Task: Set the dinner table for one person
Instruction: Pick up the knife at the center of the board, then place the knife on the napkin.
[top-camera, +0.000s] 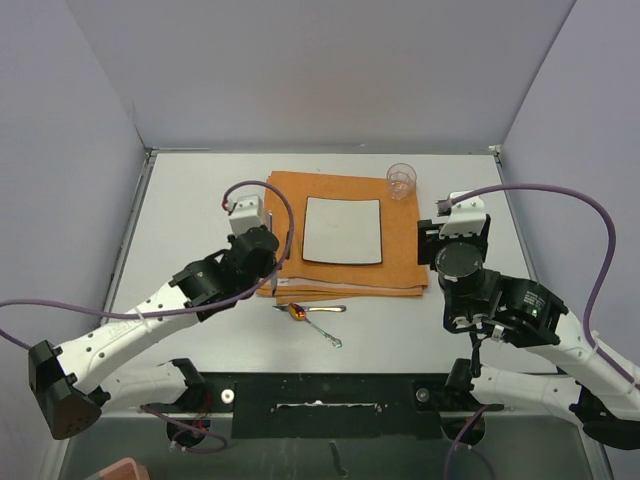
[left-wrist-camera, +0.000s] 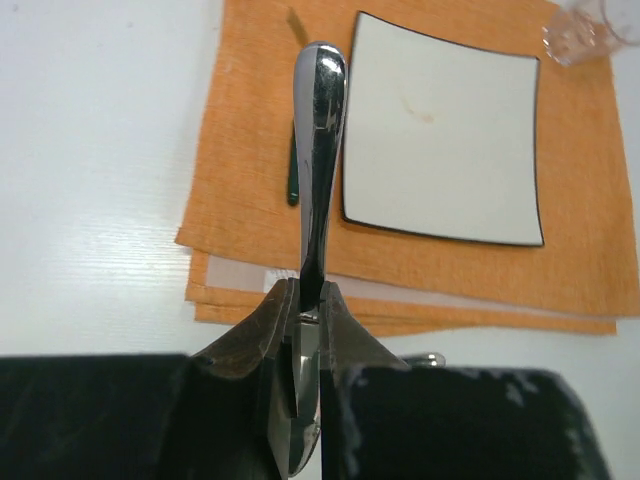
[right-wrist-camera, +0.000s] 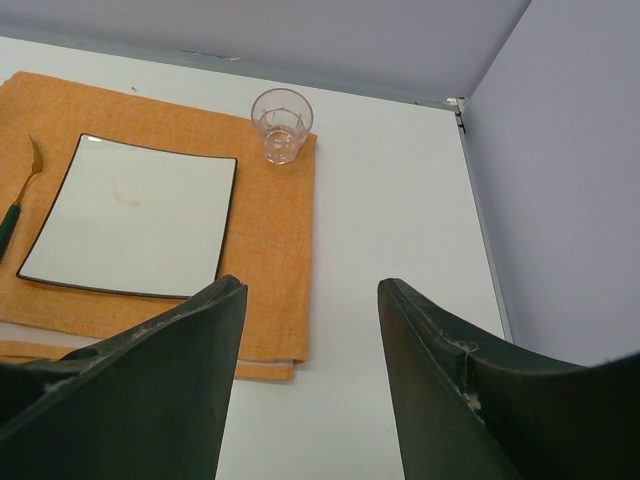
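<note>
1 plate (top-camera: 343, 230), 1 glass (top-camera: 401, 180), 1 dinner table (top-camera: 190, 210)

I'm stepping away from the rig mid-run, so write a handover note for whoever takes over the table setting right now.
The left gripper is shut on a silver utensil, at the left edge of the orange cloth. The right gripper is open and empty, right of the cloth.
Done: square white plate on the cloth, clear glass at its far right corner, green-handled fork left of the plate.
Left: set down the held utensil; a gold-bowled spoon lies on the dinner table in front of the cloth, probably waiting to be placed.
</note>
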